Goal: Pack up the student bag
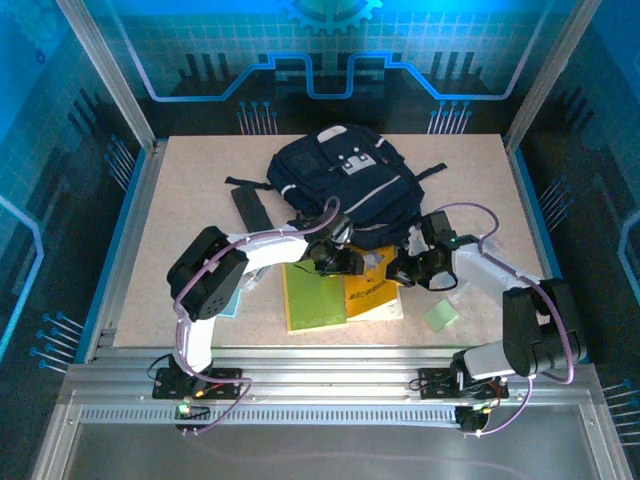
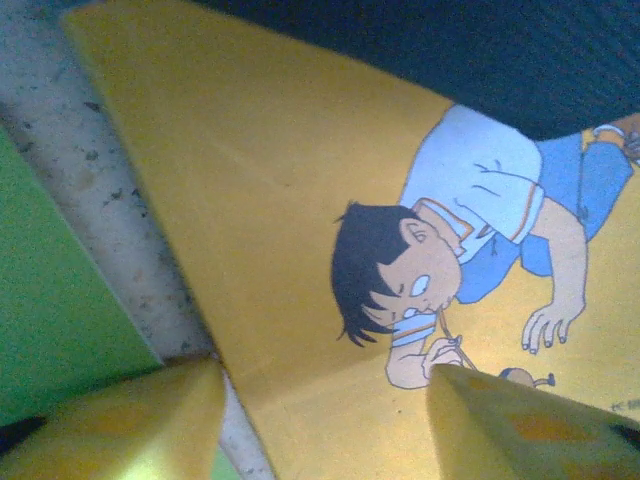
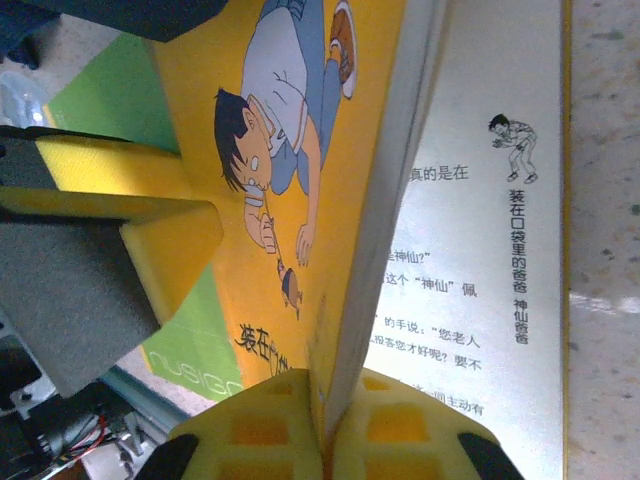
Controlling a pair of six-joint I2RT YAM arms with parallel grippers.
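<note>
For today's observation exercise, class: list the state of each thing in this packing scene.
student bag: lying on table, front up.
yellow storybook: cover raised, open.
green notebook: closed, flat.
left gripper: open.
right gripper: shut on the storybook's cover.

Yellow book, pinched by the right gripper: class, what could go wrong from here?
1. The right gripper pinches only part of the yellow book; the other pages lie open, so lifting may bend or tear it.
2. The left gripper hangs open close over the same cover; the arms could collide.
3. The student bag shows no clear opening, so the book may snag.
</note>
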